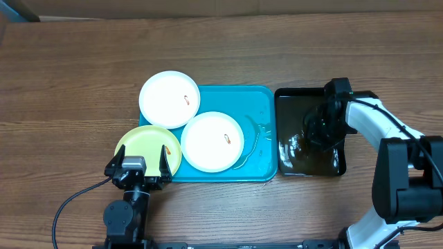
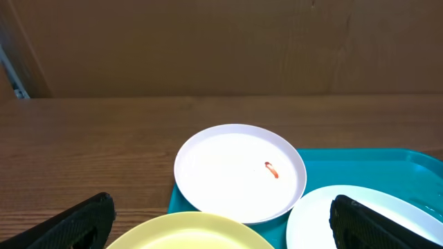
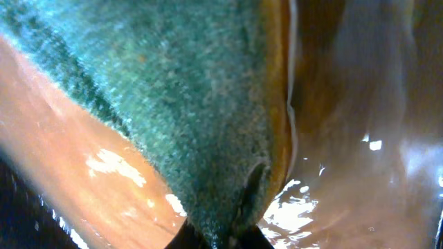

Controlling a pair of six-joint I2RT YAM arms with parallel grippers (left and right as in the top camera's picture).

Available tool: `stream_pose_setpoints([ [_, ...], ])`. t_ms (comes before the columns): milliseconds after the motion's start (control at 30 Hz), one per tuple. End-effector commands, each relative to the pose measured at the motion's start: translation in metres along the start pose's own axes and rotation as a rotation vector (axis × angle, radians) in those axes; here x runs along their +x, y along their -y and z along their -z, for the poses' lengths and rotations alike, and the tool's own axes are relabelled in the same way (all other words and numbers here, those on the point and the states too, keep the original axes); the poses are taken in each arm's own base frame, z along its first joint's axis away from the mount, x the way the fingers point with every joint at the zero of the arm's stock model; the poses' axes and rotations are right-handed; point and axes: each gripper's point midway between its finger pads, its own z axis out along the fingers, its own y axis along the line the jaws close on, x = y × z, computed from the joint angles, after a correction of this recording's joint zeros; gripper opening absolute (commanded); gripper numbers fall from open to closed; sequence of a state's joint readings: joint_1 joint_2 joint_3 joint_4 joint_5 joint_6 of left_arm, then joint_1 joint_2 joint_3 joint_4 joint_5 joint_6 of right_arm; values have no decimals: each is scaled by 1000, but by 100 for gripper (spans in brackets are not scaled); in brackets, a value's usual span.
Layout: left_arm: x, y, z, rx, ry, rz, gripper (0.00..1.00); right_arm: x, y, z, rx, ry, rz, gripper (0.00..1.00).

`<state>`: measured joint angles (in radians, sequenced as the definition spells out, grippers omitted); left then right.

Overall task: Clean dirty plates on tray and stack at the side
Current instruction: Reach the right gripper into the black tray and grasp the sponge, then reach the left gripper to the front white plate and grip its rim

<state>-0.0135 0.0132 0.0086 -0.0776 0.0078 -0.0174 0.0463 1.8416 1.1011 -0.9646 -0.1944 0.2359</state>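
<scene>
Three dirty plates show from overhead, each with a small orange-red smear. One white plate [image 1: 169, 99] overhangs the turquoise tray [image 1: 259, 104] at its back left, another white plate [image 1: 212, 141] lies in the tray, and a pale yellow-green plate [image 1: 145, 145] overlaps the tray's front left corner. My left gripper [image 1: 138, 166] stands open at the yellow-green plate's [image 2: 190, 234] near edge, nothing between its fingers [image 2: 76, 225]. My right gripper [image 1: 322, 128] is down in the black tray [image 1: 294, 162], shut on a green scouring sponge [image 3: 173, 104] over wet surface.
The black tray holds shallow water and sits right of the turquoise tray, edges almost touching. Water streaks lie on the turquoise tray's right part [image 1: 255, 135]. Bare wooden table [image 1: 69, 83] extends left and behind. A cable [image 1: 69, 204] trails at the front left.
</scene>
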Motion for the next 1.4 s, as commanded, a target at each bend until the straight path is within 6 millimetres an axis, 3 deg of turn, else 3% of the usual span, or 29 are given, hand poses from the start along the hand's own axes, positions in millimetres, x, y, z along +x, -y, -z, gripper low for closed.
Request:
stream_pose_setpoints([
  [0, 0, 1, 0, 4, 4, -21, 100, -6, -11, 16, -33, -1, 1, 4],
  [67, 0, 1, 0, 4, 4, -21, 100, -8, -14, 27, -33, -3, 0, 14],
  [167, 0, 1, 0, 4, 4, -21, 100, -15, -20, 43, -35, 10, 5, 47],
  [300, 0, 1, 0, 4, 4, -21, 100, -27, -16, 43, -9, 66, 16, 62],
  [500, 0, 1, 0, 4, 4, -21, 100, -42, -9, 33, 22, 138, 25, 64],
  [600, 0, 1, 0, 4, 4, -21, 100, -48, -9, 24, 10, 174, 32, 72],
  [767, 0, 1, 0, 4, 4, -21, 100, -53, -9, 14, -4, 209, 36, 70],
  [800, 0, 1, 0, 4, 4, -21, 100, -54, -9, 12, -7, 215, 37, 65],
  [833, 0, 1, 0, 4, 4, -21, 100, -54, -10, 10, -16, 219, 39, 34],
  [867, 0, 1, 0, 4, 4, -21, 100, -54, -13, 10, -34, 217, 42, 9],
  [933, 0, 1, 0, 4, 4, -21, 100, -53, -27, 11, -111, 208, 56, 4],
  [967, 0, 1, 0, 4, 4, -21, 100, -52, -35, 14, -154, 201, 69, 4],
  [1000, 0, 1, 0, 4, 4, -21, 100, -52, -41, 16, -184, 193, 74, 10],
  [1067, 0, 1, 0, 4, 4, -21, 100, -49, -43, 21, -190, 175, 65, 48],
  [1100, 0, 1, 0, 4, 4, -21, 100, -48, -43, 23, -187, 167, 63, 55],
  [1200, 0, 1, 0, 4, 4, -21, 100, -43, -39, 26, -158, 140, 52, 64],
  [1367, 0, 1, 0, 4, 4, -21, 100, -31, -28, 23, -104, 94, 33, 64],
])
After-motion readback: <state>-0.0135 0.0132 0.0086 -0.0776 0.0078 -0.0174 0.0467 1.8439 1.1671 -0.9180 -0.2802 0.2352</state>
